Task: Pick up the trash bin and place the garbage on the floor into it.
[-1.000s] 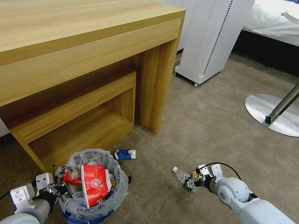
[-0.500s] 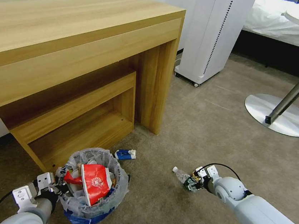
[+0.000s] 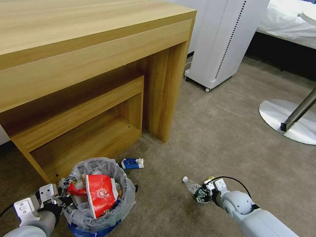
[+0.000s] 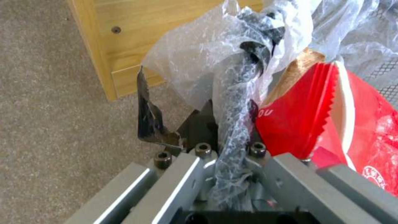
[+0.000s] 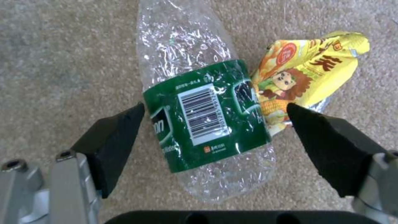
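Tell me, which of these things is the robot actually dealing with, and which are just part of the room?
Part of the job:
- trash bin, rim pinched by the left gripper
- clear bottle, between the right gripper's open fingers
- yellow wrapper beside it
- blue-white carton on the floor

Just there:
- wooden desk
- white appliance
- round metal base

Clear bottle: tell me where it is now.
The clear bottle lies on the floor, right of the trash bin, between the open right gripper's fingers beside a yellow wrapper.
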### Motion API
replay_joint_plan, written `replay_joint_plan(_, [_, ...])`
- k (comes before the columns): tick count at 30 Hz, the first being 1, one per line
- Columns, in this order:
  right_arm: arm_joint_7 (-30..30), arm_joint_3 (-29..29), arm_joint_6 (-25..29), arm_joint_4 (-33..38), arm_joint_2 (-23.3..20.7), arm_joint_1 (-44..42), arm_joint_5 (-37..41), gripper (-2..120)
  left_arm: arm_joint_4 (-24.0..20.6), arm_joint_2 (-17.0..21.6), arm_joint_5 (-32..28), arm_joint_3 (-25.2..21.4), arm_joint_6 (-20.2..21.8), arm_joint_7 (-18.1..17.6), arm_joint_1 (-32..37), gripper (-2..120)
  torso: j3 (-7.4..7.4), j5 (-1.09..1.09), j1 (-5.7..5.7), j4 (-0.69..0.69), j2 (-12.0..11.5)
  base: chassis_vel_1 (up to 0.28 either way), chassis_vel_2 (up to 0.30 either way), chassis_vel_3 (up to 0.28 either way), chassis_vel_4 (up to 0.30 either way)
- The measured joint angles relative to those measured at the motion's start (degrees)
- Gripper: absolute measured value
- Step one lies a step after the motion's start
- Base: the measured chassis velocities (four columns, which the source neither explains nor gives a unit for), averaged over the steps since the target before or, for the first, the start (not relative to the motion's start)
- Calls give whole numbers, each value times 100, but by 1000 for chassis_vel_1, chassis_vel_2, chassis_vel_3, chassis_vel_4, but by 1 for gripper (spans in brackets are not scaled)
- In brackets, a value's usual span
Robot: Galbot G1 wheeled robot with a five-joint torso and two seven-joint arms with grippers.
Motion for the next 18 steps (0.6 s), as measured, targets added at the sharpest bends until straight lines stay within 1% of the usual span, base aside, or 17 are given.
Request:
replay_joint_plan(1, [19,3,18,-7,6,-20,-4,84,0,-5,0,5,-1,0,-10,0,0,0,0,0,0,0,0,0,0])
replay_joint_plan(2, [19,3,18,-7,6,-20,-4,84,0,-5,0,5,-1,0,-10,0,0,0,0,0,0,0,0,0,0])
replay_joint_plan(3, [57,8,67,-17,15,-64,-6,79,10,-14,2,16,-5,-1,-23,0,0,0,0,-1,0,0,0,0,0])
replay_joint_plan(4, [102,16,135,-41,28,-107,-7,72,24,-23,8,34,-9,-3,-34,0,0,0,0,-1,0,0,0,0,0])
replay_joint_plan(5, [121,19,166,-55,34,-123,-7,69,27,-26,10,41,-9,-4,-35,0,0,0,0,-1,0,0,0,0,0])
replay_joint_plan(6, [121,19,166,-55,34,-123,-7,69,27,-26,10,41,-9,-4,-35,0,0,0,0,-1,0,0,0,0,0])
replay_joint_plan(7, [157,25,242,-84,52,-151,-8,65,38,-34,12,56,-9,-5,-45,0,0,-1,0,-1,0,0,0,0,0])
replay_joint_plan(8, [209,30,343,-111,74,-179,-8,57,47,-35,16,64,-10,-6,-58,0,-1,-1,0,-1,0,0,0,0,0])
replay_joint_plan(10, [223,38,370,-112,80,-190,-7,55,52,-35,16,66,-10,-7,-64,0,-1,-1,0,-1,0,0,0,0,0])
replay_joint_plan(11, [248,54,409,-105,86,-206,1,51,65,-35,17,69,-11,-8,-74,0,-1,1,0,-1,0,0,0,0,0])
replay_joint_plan(13, [301,101,499,-41,75,-243,50,39,98,-35,21,78,-12,-12,-95,0,0,1,0,-1,0,0,0,0,0])
replay_joint_plan(14, [301,101,499,-41,75,-243,50,39,98,-35,21,78,-12,-12,-95,0,0,1,0,-1,0,0,0,0,0])
replay_joint_plan(15, [312,132,523,23,60,-264,77,36,113,-34,21,83,-12,-12,-108,0,0,1,0,-1,0,0,0,0,0])
replay_joint_plan(16, [333,199,562,165,19,-312,136,28,139,-30,21,87,-12,-15,-139,0,0,1,0,0,0,0,0,0,0])
replay_joint_plan(17, [337,246,596,273,-12,-353,176,25,152,-26,21,87,-12,-18,-155,0,0,0,0,0,0,0,0,0,0])
replay_joint_plan(18, [337,246,596,273,-12,-353,176,25,152,-26,21,87,-12,-18,-155,0,0,0,0,0,0,0,0,0,0])
